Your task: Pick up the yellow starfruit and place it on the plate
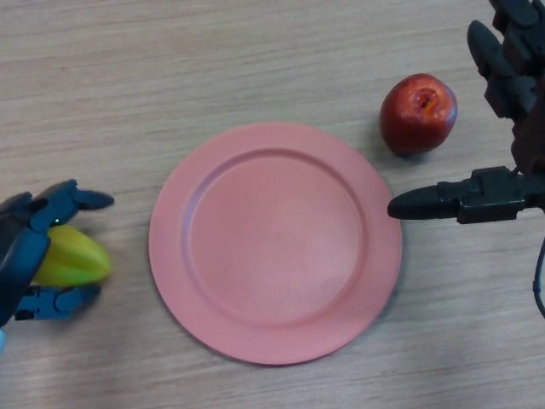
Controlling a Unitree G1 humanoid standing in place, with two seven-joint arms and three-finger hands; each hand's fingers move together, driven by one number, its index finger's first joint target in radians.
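Note:
The yellow starfruit (75, 256) lies at the table's left edge of view, left of the pink plate (170, 256). My left hand (34, 226) is curled round it, fingers above and thumb below, so only its right end shows. The plate sits in the middle of the table with nothing on it. At the right, my right hand (502, 77) is open, its thumb stretched out level toward the plate's right rim and its fingers pointing up near the top corner.
A red apple (417, 113) rests on the wooden table (255, 60) beyond the plate's upper right rim, just left of my right hand's fingers.

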